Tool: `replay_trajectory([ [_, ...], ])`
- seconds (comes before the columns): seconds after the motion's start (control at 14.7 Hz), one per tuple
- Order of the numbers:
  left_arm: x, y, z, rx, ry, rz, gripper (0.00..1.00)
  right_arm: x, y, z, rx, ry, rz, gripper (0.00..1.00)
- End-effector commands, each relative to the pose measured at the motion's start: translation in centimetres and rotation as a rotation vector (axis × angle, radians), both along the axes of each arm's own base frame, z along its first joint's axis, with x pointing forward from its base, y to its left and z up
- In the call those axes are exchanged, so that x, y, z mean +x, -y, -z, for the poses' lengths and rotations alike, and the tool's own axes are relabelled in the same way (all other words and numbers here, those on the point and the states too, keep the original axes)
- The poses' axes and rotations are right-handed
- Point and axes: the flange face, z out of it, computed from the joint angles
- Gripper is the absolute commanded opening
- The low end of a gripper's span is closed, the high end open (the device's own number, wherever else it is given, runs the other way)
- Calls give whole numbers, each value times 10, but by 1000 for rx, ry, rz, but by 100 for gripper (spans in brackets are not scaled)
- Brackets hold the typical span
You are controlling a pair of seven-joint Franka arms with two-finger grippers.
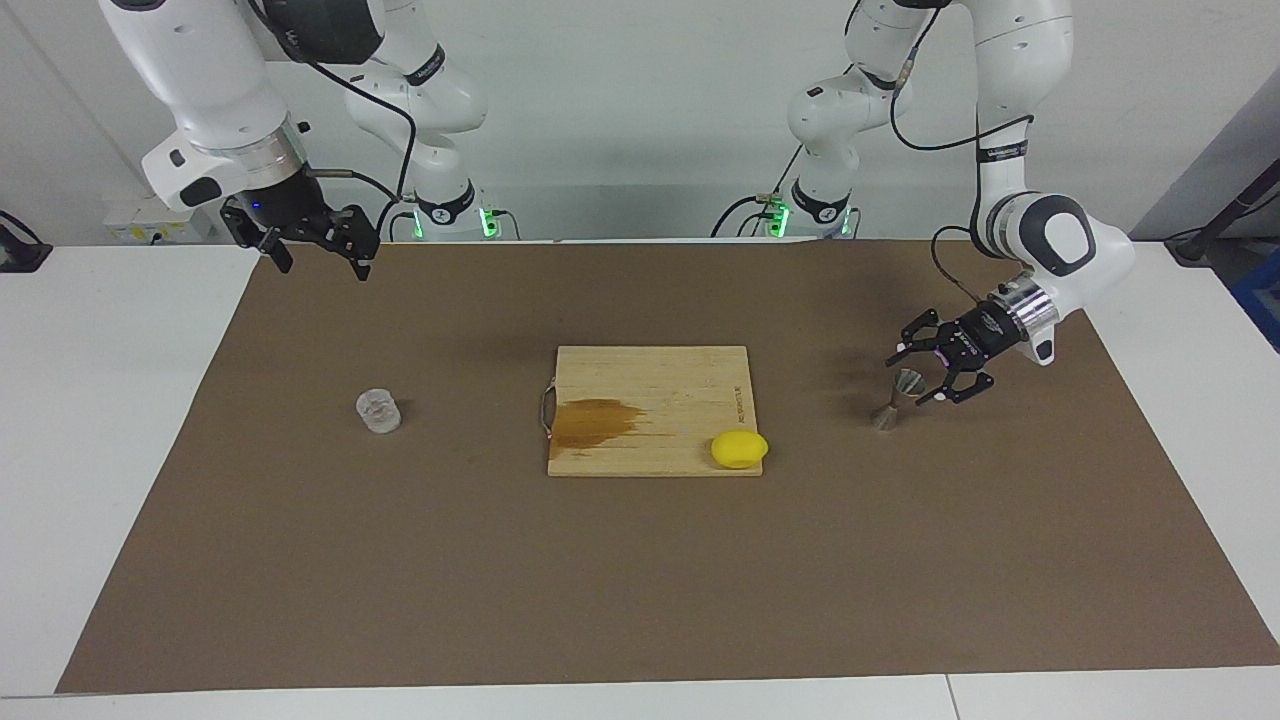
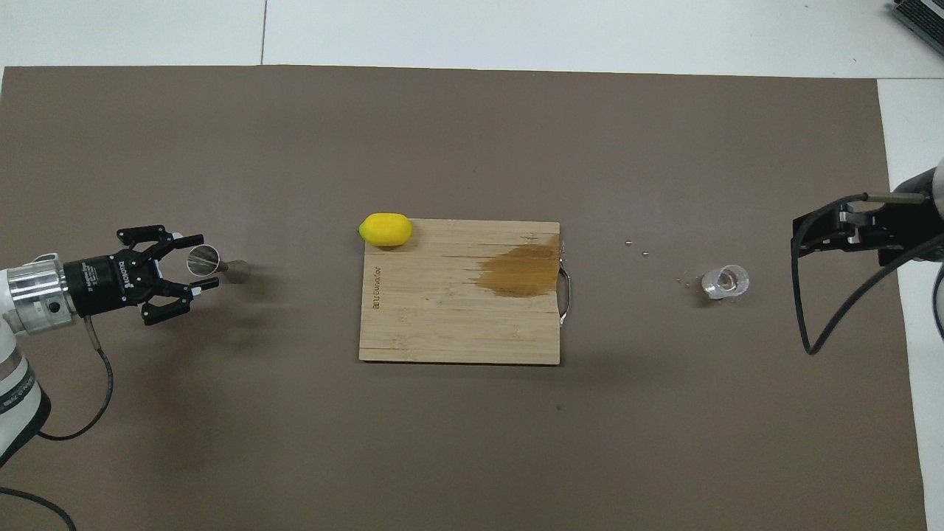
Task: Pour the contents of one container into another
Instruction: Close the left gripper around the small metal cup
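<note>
Facing view: left gripper (image 1: 922,373) open around steel jigger (image 1: 896,396) near lemon (image 1: 740,449) end of cutting board (image 1: 652,410), likely about to steady it as receiver. Glass tumbler (image 1: 378,410) sits near board's handle end. Right gripper (image 1: 316,262) spread wide, raised, waiting.

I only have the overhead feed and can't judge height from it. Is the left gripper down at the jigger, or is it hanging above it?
Observer: It is down at it. In the facing view the left gripper sits level with the upper cup of the jigger.
Operator: Is the jigger off the mat?
Observer: No. Its lower cone looks planted on the mat, and it is standing.
Operator: And the right gripper? I see only part of it.
Observer: The right gripper waits open, high in the air over the mat's edge near its own base. It is well clear of the glass tumbler.
</note>
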Motion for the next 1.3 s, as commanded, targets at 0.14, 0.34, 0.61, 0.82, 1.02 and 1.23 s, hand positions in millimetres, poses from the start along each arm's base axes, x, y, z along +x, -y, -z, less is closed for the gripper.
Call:
replay_trajectory([
  [0.14,3,1,-2,0,21,-19,76,-2,2,1,-9,3,8,100],
  [0.34,4,8,0,10,30,-6,75,-2,2,0,-9,4,8,100],
  [0.61,4,9,6,21,24,-16,75,-2,2,1,-9,3,8,100],
  [0.82,4,5,8,20,22,-23,75,-2,2,1,-9,3,8,100],
  [1.02,4,6,7,18,24,-19,44,-2,2,1,-9,3,8,100],
  [1.23,3,1,7,13,27,-38,0,-2,2,0,-9,4,8,100],
])
